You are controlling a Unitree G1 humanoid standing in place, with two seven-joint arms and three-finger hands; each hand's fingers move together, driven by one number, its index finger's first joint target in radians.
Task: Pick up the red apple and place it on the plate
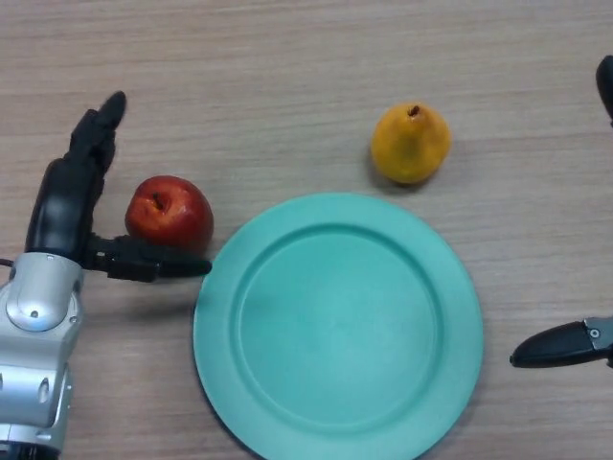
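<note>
The red apple (170, 212) sits on the wooden table just left of the teal plate (337, 326), stem dimple up. My left hand (65, 206) is beside the apple on its left, open: the fingers (96, 129) stretch straight past its far left side and the thumb (153, 262) lies along its near side, by the plate's rim. The apple rests in the gap between them, with nothing closed round it. The plate holds nothing. My right hand (565, 343) shows at the right edge, with one dark finger pointing left near the plate's right rim.
A yellow pear (411, 143) stands beyond the plate, near its far right rim. A dark part (605, 86) shows at the upper right edge.
</note>
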